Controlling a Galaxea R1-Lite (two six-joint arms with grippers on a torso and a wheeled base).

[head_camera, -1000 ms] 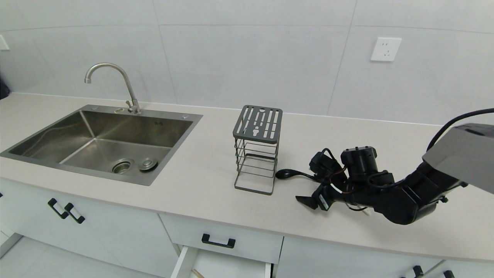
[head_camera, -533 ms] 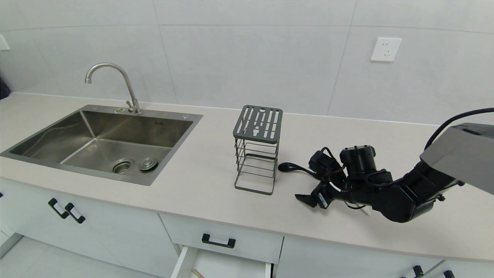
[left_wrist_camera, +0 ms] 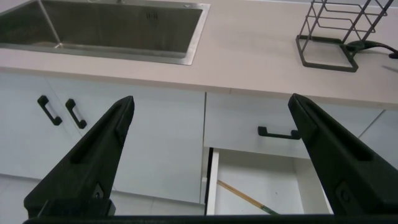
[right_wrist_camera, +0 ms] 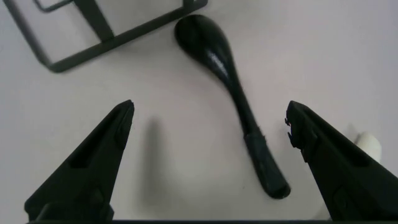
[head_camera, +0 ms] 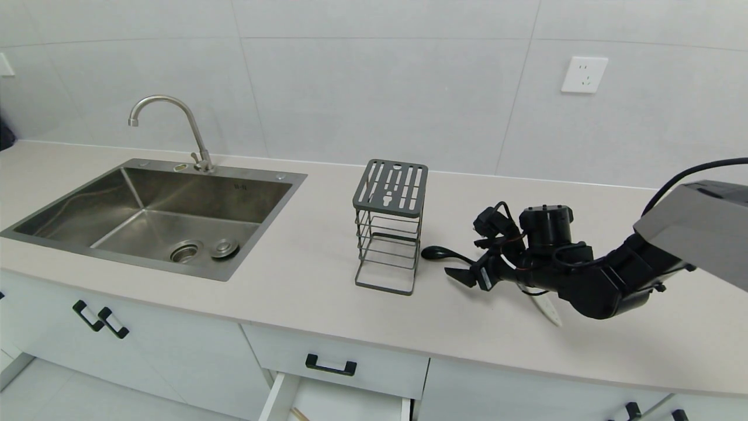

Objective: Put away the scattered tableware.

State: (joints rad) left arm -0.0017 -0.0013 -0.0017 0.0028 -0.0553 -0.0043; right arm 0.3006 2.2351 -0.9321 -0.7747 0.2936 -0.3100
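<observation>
While low over the countertop point(head_camera: 304, 275), right gripper point(right_wrist_camera: 210, 115) wide open, empty, just above the black spoon point(right_wrist_camera: 238, 99).

We see bright, even light. The rack point(head_camera: 388, 228) and spoon point(right_wrist_camera: 231, 84) cast faint, soft shadows on the counter point(head_camera: 304, 280); the sink point(head_camera: 193, 196) gives dull reflections. Seams of the wall tiles point(head_camera: 380, 88) bow at the head view's edges.

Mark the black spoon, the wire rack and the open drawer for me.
black spoon point(right_wrist_camera: 238, 99), right wrist view, on the handle near the bowl.
wire rack point(head_camera: 385, 209), head view, on the front edge of its slotted top plate.
open drawer point(left_wrist_camera: 273, 174), left wrist view, on its bare white floor.
</observation>
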